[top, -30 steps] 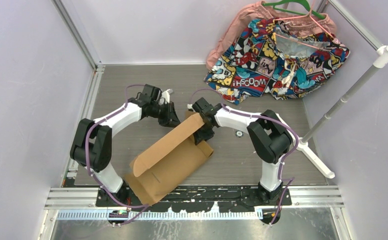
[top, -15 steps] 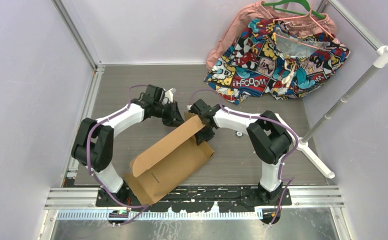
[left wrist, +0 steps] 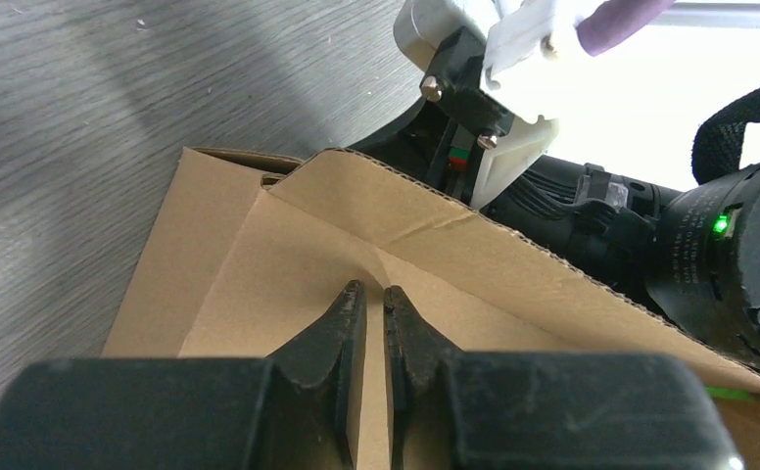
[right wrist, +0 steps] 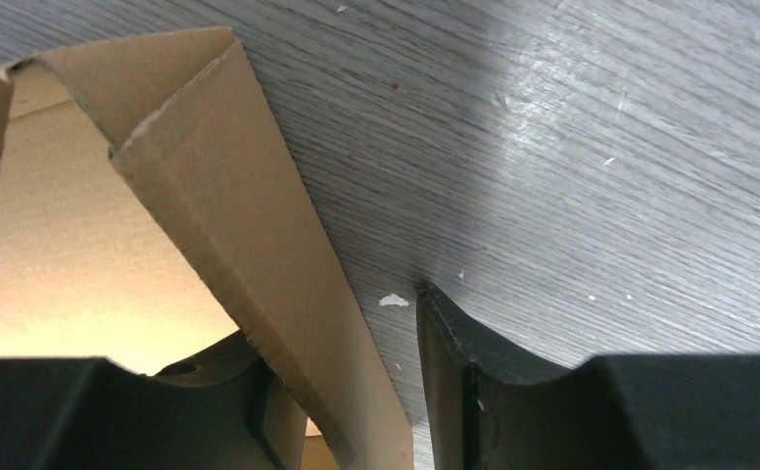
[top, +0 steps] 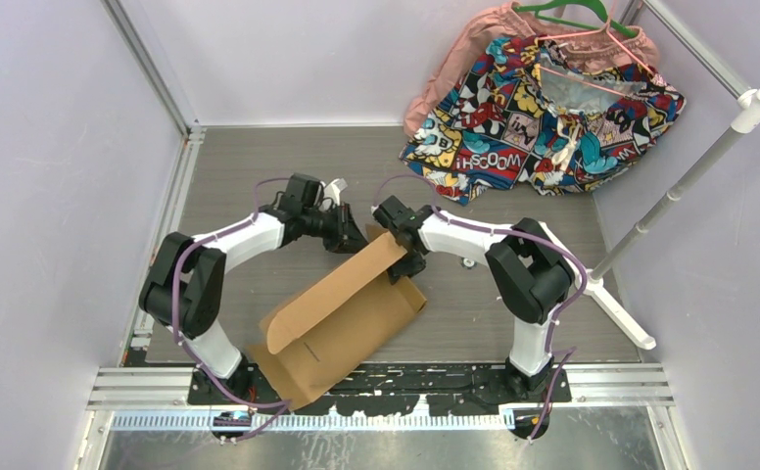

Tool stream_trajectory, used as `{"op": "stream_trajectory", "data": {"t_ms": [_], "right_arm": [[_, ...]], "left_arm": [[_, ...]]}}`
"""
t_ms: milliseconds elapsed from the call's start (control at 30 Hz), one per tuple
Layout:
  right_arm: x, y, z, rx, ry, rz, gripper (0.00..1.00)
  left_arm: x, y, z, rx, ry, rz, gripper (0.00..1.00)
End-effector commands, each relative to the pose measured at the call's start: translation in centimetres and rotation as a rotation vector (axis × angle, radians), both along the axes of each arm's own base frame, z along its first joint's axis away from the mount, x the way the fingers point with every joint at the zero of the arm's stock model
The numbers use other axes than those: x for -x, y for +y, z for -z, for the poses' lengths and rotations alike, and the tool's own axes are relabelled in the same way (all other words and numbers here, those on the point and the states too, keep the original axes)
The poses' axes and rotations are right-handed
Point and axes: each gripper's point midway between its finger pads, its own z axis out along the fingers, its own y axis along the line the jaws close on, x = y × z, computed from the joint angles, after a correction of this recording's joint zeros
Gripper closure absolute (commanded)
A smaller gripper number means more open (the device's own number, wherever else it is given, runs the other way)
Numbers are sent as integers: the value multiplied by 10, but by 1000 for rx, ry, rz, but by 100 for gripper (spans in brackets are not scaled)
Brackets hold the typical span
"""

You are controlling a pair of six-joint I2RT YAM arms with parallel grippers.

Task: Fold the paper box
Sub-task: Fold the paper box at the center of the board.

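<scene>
And the left gripper (left wrist: 374,291) has slid in towards the right one over the last second, already shut near the raised far end of the paper box (top: 347,313), and the whole sheet has nudged a little away from it across the table (top: 259,166)! Its fingers are pressed almost together, only a sliver between them, nothing caught as far as I can see, with the cardboard lying just beyond and beneath the tips. The right gripper (right wrist: 342,338) stands spread, a slanted flap running up between its fingers, bare table showing beside the outer one, so I'd call that straddling rather than pinching. To me this reads as both arms converging to press that long panel over along its crease; the fold isn't finished. The box itself is plain brown corrugated board, matte, fluted along its cut edges, one long panel lifted at an angle over the flat base sheet, on grey wood-grain.
</scene>
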Motion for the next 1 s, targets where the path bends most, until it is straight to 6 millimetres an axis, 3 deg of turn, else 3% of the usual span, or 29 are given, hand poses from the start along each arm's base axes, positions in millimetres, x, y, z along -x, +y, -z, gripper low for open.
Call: {"op": "stream_trajectory", "data": {"t_ms": [0, 233, 400, 667, 833, 967], "right_arm": [[-35, 6, -19, -14, -178, 48, 53], [-35, 11, -27, -47, -203, 41, 61], [-35, 14, -32, -78, -233, 34, 54], [-40, 13, -38, -82, -273, 43, 66], [-44, 8, -37, -52, -297, 58, 78], [-47, 1, -39, -31, -323, 69, 79]], "left_arm": [[34, -26, -14, 112, 86, 94, 87], [29, -30, -11, 89, 87, 43, 87], [24, -32, -14, 64, 68, 25, 87], [22, -31, -13, -4, 42, 6, 87], [22, -36, -15, -11, 32, 11, 87], [19, -40, -16, -13, 23, 11, 87]]}}
